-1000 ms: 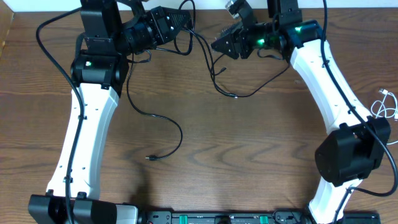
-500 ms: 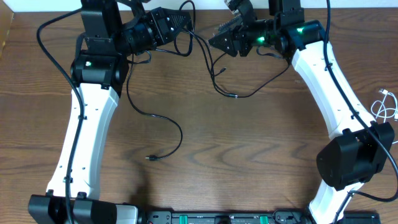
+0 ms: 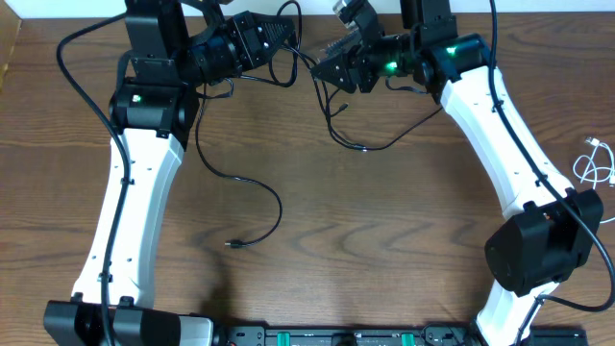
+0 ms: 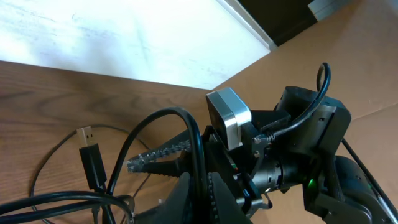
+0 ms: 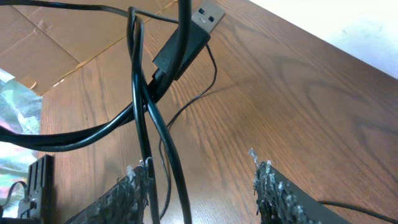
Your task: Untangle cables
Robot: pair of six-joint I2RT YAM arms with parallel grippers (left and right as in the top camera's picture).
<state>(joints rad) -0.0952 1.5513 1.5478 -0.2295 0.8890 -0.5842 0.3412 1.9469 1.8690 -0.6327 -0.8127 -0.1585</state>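
Left claw (image 3: 286, 31) pinches limp, light thin black cables (image 5: 138, 74); right claw (image 5: 202, 165), half-open, would best grip beside the stiff USB plug (image 5: 183, 43).

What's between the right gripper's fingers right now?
Right wrist view: thin black cables pass through the gap of the open right gripper, hugging one side; a black USB plug hangs just beyond.

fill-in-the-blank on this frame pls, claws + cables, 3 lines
1. The left claw is ___ on the black cables.
2. The right claw, clamping nothing, is ___.
3. The white cable lies alone at the robot's far ___.

Missing words: shut; open; right.
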